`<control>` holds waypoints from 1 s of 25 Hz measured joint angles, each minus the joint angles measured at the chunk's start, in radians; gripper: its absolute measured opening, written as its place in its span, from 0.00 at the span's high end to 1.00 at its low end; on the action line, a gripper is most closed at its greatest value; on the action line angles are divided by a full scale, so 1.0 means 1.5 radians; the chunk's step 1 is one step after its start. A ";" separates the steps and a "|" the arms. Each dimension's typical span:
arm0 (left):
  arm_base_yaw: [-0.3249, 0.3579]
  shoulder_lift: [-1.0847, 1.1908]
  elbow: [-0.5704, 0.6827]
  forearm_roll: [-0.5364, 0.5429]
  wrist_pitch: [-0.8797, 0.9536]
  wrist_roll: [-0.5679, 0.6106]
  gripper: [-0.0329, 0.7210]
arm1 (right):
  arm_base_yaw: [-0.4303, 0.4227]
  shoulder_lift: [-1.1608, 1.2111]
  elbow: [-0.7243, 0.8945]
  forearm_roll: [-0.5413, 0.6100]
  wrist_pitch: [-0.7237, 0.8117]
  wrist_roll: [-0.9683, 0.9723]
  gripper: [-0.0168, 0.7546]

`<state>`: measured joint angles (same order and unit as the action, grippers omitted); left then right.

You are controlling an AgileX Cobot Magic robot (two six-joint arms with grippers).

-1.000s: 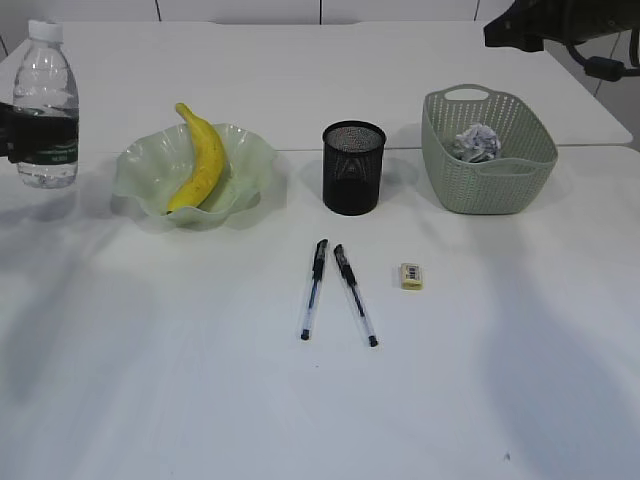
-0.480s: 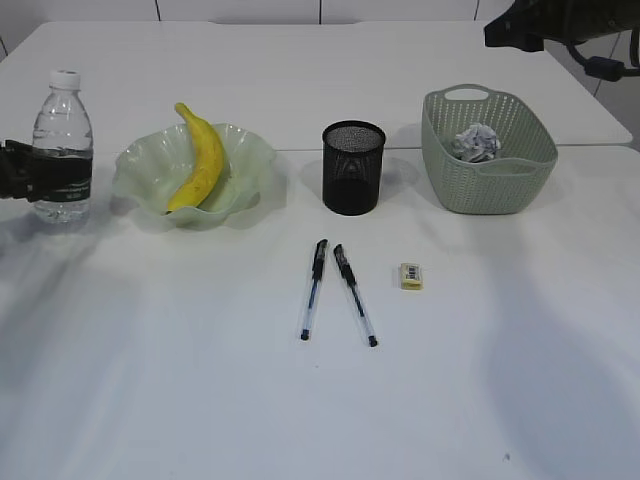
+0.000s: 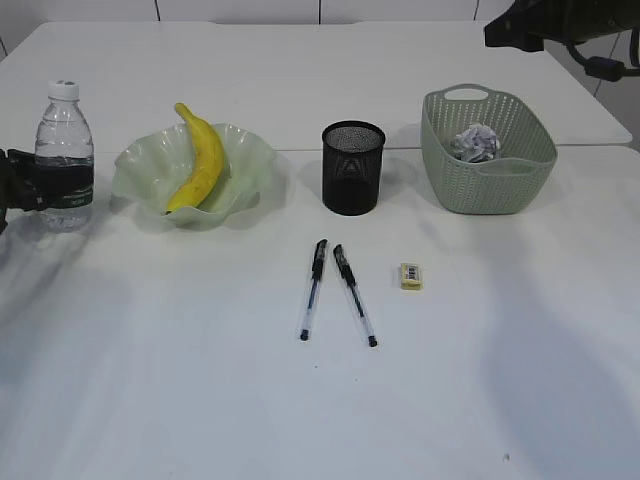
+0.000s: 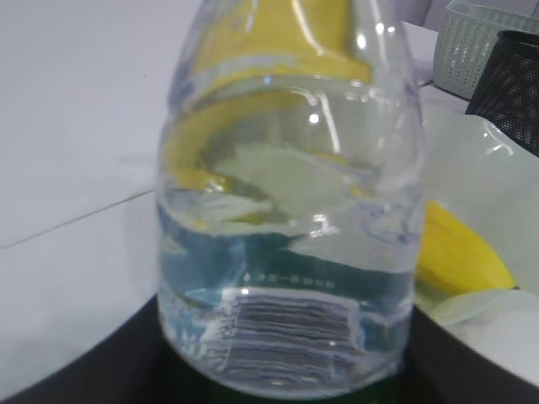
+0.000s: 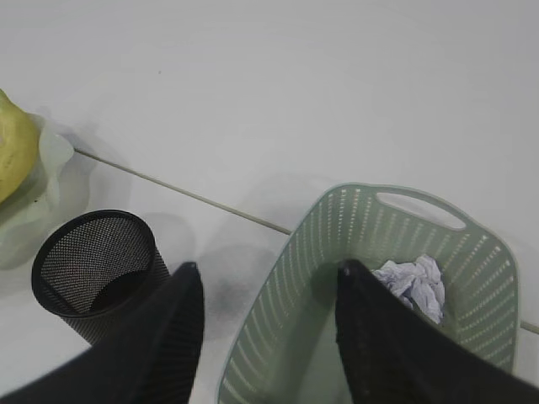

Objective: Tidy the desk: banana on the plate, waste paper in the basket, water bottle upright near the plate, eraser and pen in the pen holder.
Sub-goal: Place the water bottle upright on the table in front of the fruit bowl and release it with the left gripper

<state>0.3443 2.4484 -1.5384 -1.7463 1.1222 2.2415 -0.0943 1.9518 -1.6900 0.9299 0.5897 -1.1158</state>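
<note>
My left gripper is shut on the water bottle, holding it upright by its dark label just left of the plate. In the left wrist view the bottle fills the frame between my dark jaws. The banana lies in the plate. Crumpled waste paper sits in the basket. Two pens and the eraser lie on the desk in front of the pen holder. My right gripper hangs open over the basket's left rim, holding nothing.
Part of the right arm shows at the top right, above the basket. A seam crosses the desk behind the pen holder. In the right wrist view the pen holder stands left of the basket.
The bottle has come down and shifted slightly right in my left gripper, ending low beside the plate. The right arm and the other things have not moved.
</note>
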 joint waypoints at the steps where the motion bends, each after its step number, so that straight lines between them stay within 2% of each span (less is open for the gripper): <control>1: 0.000 0.002 0.000 -0.003 0.001 0.011 0.46 | 0.000 0.000 0.000 0.000 0.000 0.000 0.48; 10: -0.019 0.003 -0.001 -0.008 0.000 0.072 0.46 | 0.000 0.000 0.000 0.000 0.000 0.000 0.48; 25: -0.026 0.003 -0.009 -0.036 -0.059 0.073 0.46 | 0.000 0.000 0.000 0.000 0.000 0.000 0.48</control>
<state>0.3052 2.4531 -1.5517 -1.8001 1.0331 2.3512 -0.0943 1.9518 -1.6900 0.9299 0.5897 -1.1158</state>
